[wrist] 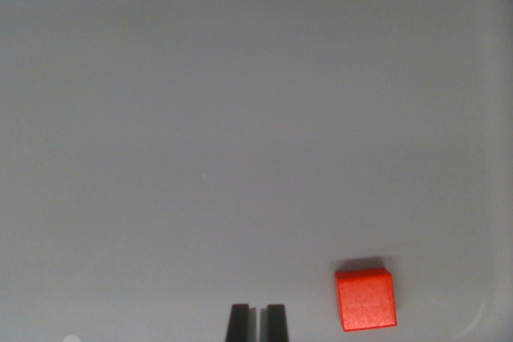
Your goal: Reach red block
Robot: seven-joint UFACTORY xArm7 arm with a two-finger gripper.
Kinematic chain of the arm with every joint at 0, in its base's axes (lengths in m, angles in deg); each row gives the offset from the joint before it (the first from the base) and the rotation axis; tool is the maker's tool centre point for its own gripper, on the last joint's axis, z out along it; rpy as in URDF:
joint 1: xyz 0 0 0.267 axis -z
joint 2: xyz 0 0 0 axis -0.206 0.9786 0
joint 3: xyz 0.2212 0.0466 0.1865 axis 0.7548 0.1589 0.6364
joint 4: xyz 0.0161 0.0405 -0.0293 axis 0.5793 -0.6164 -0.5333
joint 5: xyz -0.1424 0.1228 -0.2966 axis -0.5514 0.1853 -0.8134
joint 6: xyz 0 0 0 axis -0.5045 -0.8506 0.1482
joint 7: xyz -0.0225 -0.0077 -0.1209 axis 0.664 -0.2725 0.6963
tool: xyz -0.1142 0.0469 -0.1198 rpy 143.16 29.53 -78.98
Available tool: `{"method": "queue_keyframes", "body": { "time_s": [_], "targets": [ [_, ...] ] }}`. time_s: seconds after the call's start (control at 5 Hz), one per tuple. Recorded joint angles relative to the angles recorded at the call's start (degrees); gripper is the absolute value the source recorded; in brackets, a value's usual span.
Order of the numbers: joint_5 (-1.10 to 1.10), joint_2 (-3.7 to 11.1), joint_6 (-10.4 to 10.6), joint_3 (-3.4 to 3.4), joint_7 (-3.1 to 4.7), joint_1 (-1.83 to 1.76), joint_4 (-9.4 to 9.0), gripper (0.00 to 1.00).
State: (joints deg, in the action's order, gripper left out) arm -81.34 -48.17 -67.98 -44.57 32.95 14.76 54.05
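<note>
In the wrist view, the gripper [257, 322] shows as two dark fingertips at the bottom edge, set close together with only a narrow gap, holding nothing. The red block [365, 299] lies flat on the grey tray [240, 118], near the gripper toward the wrist view's right, not touching it.

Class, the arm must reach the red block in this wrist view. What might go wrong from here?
1. The hand sits to the wrist view's left of the red block; going straight down would likely miss it.
2. The fingertips show only a narrow gap, seemingly narrower than the block, so they may push it aside.
3. The block lies near the tray's raised edge, leaving little room on that side.
</note>
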Motion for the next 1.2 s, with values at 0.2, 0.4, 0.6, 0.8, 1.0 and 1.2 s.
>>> {"method": "queue_keyframes", "body": {
  "time_s": [0.2,0.4,0.6,0.8,1.0,1.2],
  "targets": [
    [0.0,0.0,0.0,0.0,0.0,0.0,0.0,0.0],
    [-0.37,0.14,2.2,-0.22,-0.26,0.24,-1.96,0.0],
    [-0.37,0.14,2.2,-0.22,-0.26,0.24,-1.96,0.0],
    [-0.76,0.28,4.5,-0.45,-0.54,0.49,-4.04,0.0],
    [-0.76,0.28,4.5,-0.45,-0.54,0.49,-4.04,0.0],
    [-1.18,0.44,7.0,-0.7,-0.84,0.76,-6.22,0.0]
  ]
}}
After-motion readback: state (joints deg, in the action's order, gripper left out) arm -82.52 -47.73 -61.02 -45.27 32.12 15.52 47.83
